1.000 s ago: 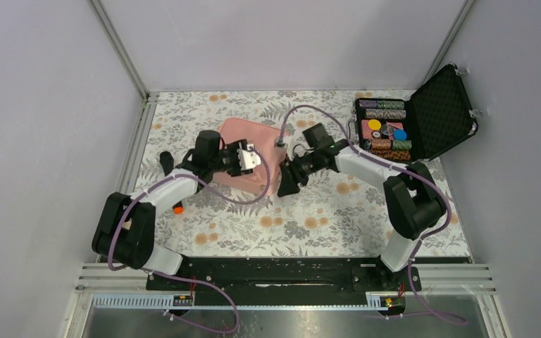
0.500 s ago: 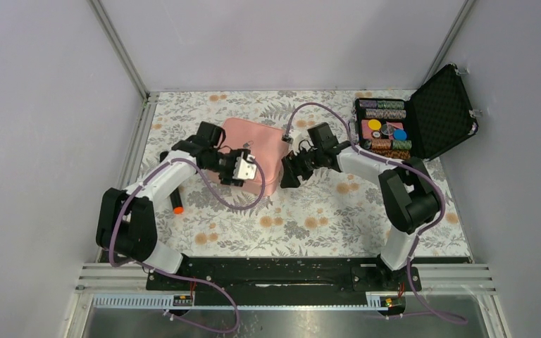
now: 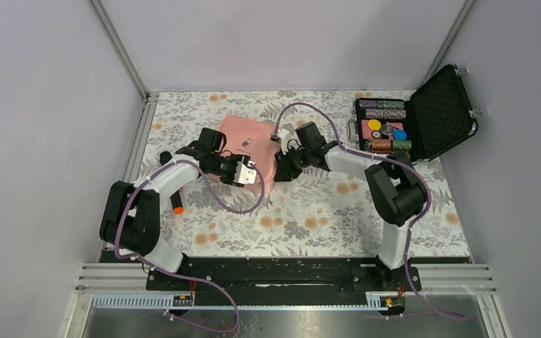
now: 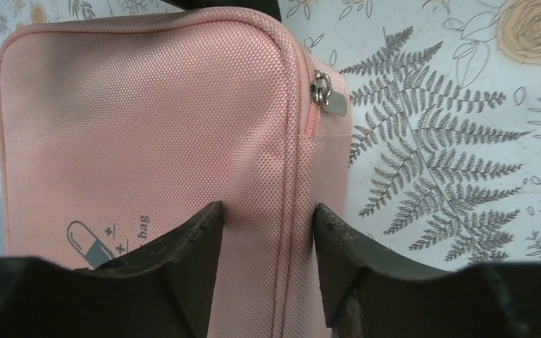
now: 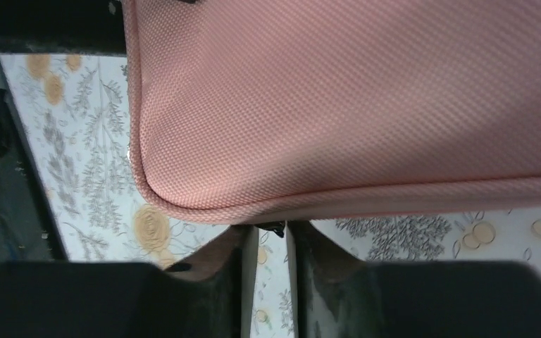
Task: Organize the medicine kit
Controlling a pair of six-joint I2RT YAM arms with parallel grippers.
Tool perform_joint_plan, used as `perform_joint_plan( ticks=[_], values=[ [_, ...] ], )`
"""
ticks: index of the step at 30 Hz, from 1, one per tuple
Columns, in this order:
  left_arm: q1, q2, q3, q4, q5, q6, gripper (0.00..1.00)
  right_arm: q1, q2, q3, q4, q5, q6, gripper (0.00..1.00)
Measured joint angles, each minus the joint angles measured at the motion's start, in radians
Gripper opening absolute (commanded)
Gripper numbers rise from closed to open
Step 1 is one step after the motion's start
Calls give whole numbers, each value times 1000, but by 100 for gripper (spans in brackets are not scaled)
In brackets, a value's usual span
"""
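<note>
The pink medicine kit lies closed on the floral table, left of centre. My left gripper is at its near right corner. In the left wrist view the gripper has its jaws astride the kit's zipped edge, pressed on the fabric. A silver zipper pull hangs free further along that edge. My right gripper is at the kit's right side. In the right wrist view the gripper is nearly closed on a small dark tab under the kit's seam.
A black hard case stands open at the back right, with colourful chips in its foam. A black flashlight with an orange tip lies near the left arm. Grey walls close in the table on three sides.
My left gripper has slid toward the near right corner of the kit. My right gripper has moved back, up against the kit's right side.
</note>
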Motion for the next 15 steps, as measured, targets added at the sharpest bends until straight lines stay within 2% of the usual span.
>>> perform_joint_plan(
  ticks=[3, 10, 15],
  values=[
    [6, 10, 0, 20, -7, 15, 39, 21, 4, 5, 10, 20, -3, 0],
    [7, 3, -26, 74, -12, -14, 17, 21, 3, 7, -2, 24, -55, 0],
    [0, -25, -110, 235, -5, -105, 0, 21, -48, 7, -94, 27, -122, 0]
  ],
)
